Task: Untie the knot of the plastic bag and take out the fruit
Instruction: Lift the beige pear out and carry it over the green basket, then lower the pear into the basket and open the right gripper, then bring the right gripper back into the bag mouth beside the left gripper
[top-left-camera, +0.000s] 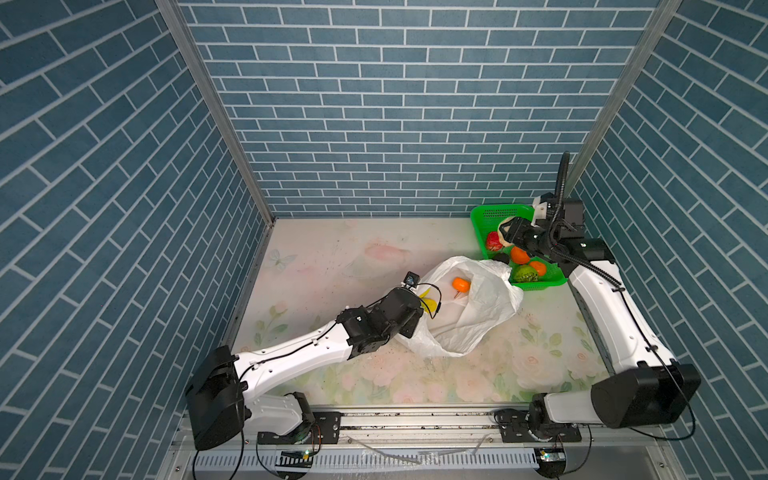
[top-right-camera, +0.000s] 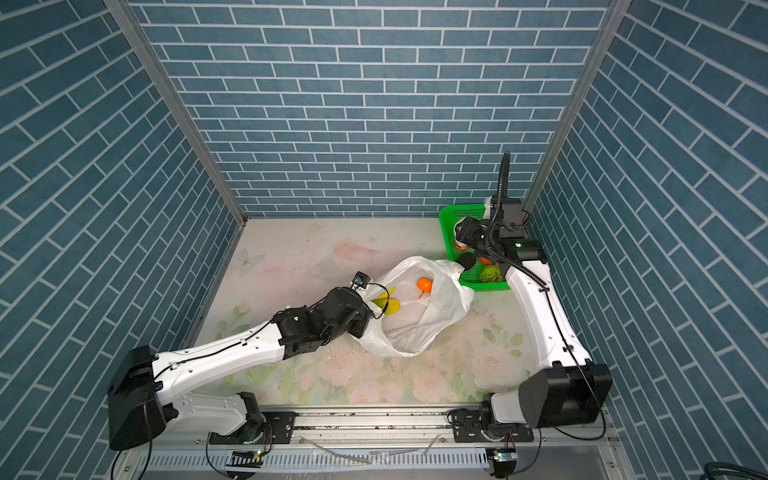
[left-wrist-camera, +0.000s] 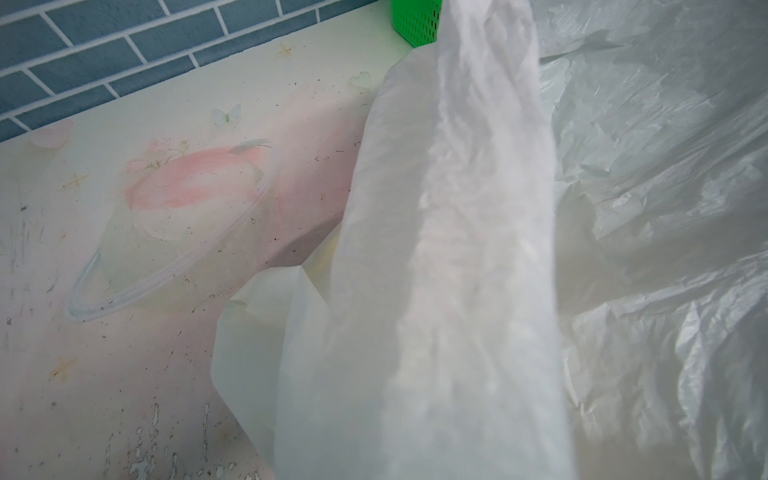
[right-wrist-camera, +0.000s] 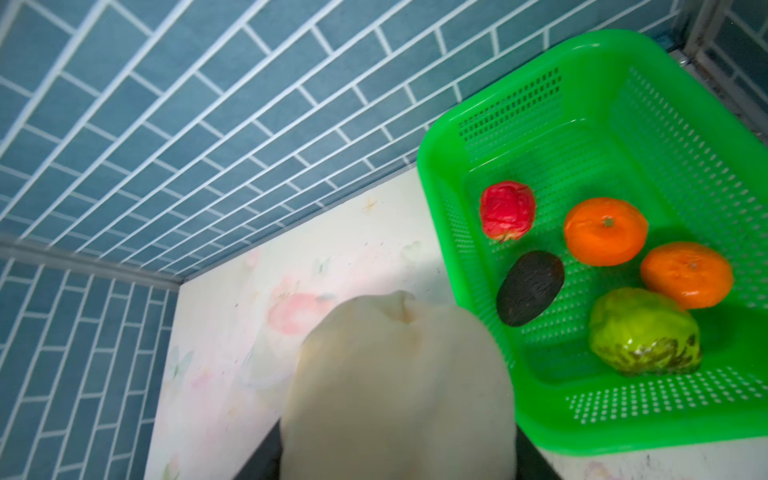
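Left gripper (top-left-camera: 415, 328) pressed shut, pinching plastic bag (top-left-camera: 469, 320) rim: thin, limp film, grip bunched edge; orange (top-left-camera: 460, 284) and banana (top-left-camera: 430, 306) inside, mid worktop (top-left-camera: 332, 266); right gripper (top-left-camera: 512, 236) half-spread around cream fruit (right-wrist-camera: 399, 374) over green basket (top-left-camera: 484, 216); smooth, light, likely slippery.

both top views are bright, evenly lit from overhead and sharp, with wide-angle stretch at the edges and faint soft shadows on the floral tabletop (top-left-camera: 457, 382). left wrist view: the plastic bag (left-wrist-camera: 449, 249) is a milky, out-of-focus band down the centre. right wrist view: the pale cream fruit (right-wrist-camera: 395, 395) at lower centre is blurred, the tiled wall (right-wrist-camera: 166, 124) smears at left, the green basket (right-wrist-camera: 623, 419) glows oversaturated.
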